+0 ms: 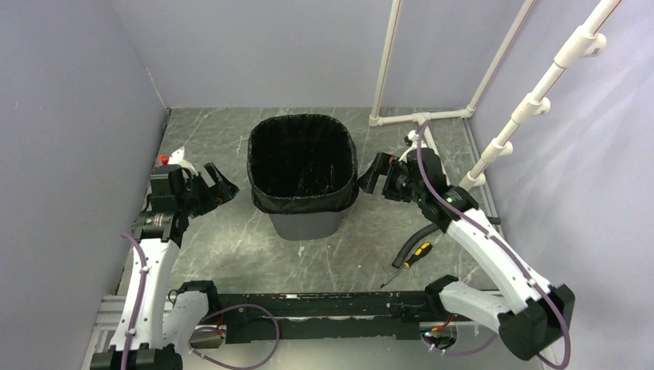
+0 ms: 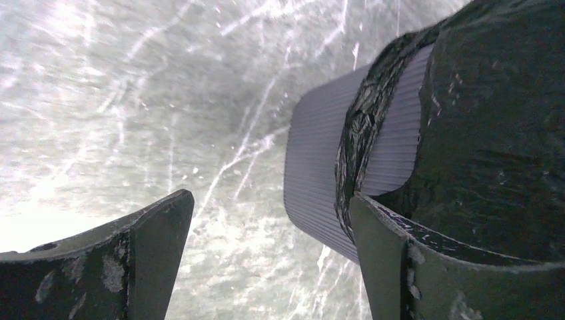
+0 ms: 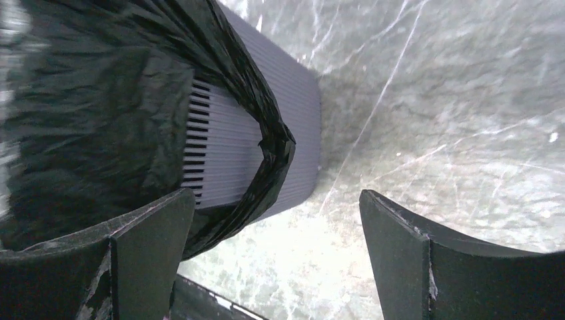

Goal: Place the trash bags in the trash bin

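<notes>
One view, overhead, shows trash bag (image 1: pixel 302 158) lining trash bin (image 1: pixel 306 225).

The left gripper (image 1: pixel 218 187) and the right gripper (image 1: pixel 369 176) both have their jaws spread wide, holding nothing. They point inward, facing each other.

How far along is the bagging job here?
Done: the trash bag lines the trash bin, its edge folded over the rim. In hand: nothing; left gripper and right gripper stand open beside it. Left: seemingly only backing away.
</notes>
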